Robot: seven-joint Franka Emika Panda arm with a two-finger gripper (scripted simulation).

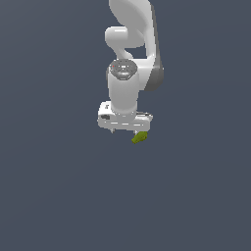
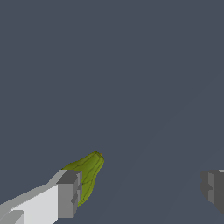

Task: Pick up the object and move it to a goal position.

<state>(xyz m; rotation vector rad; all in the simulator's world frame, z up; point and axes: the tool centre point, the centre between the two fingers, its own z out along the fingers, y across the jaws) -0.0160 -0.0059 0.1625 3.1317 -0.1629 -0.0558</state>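
Observation:
The object (image 1: pixel 139 138) is a small olive-green, lumpy thing on the dark grey floor, just under the exterior-view-right end of my white gripper (image 1: pixel 128 131). In the wrist view the object (image 2: pixel 89 170) lies right by one grey fingertip (image 2: pixel 69 194), which hides part of it. The other fingertip (image 2: pixel 214 187) is far across from it. The gripper (image 2: pixel 142 192) is open wide and holds nothing. I cannot tell whether the near fingertip touches the object.
The white arm (image 1: pixel 130 44) rises straight above the gripper. All around is plain dark grey floor (image 1: pixel 59 186), with no other objects or edges in view.

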